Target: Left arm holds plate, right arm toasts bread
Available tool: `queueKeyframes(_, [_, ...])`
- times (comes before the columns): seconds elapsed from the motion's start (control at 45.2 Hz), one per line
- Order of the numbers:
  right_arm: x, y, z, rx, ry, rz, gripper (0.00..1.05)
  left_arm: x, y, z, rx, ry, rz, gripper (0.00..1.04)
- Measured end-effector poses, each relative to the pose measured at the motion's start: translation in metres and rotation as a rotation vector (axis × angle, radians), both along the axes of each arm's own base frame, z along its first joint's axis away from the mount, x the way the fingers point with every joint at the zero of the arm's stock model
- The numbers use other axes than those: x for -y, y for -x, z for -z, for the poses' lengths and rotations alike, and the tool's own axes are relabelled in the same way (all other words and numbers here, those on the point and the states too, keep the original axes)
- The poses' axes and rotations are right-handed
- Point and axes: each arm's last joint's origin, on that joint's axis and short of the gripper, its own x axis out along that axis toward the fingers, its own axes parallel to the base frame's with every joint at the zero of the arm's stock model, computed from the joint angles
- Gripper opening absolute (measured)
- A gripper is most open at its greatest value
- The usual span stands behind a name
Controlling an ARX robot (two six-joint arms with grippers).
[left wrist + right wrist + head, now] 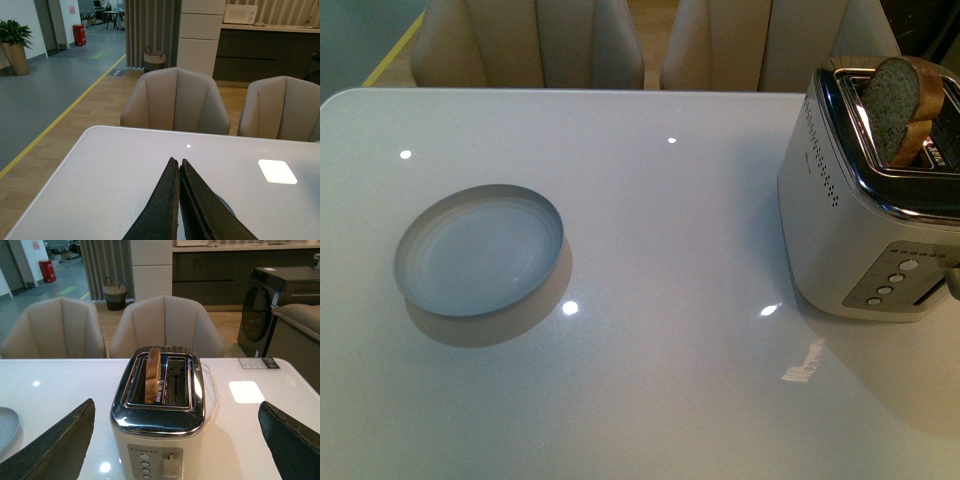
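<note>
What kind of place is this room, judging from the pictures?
Probably a kitchen-dining showroom or test space inside a larger building, not a private home. A toaster stands on a white table with upholstered chairs, dark counter cabinets run behind, and a floor with a yellow line leads away.

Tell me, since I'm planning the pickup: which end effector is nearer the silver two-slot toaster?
Right. The right end effector hangs open directly facing the silver two-slot toaster; the left end effector, shut, faces bare table away from it.

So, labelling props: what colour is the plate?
Pale blue-grey plate, seen best in the front view.
</note>
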Motion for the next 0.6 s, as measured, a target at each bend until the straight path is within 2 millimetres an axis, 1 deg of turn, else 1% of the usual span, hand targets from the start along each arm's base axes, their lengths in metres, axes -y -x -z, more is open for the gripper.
queueKeyframes(0.332, [0.000, 0.000, 0.000, 0.000, 0.000, 0.000, 0.96, 0.000, 0.012, -0.001, 0.005, 0.000, 0.000, 0.03])
queueKeyframes(0.597, [0.000, 0.000, 0.000, 0.000, 0.000, 0.000, 0.96, 0.000, 0.017, -0.001, 0.005, -0.001, 0.000, 0.03])
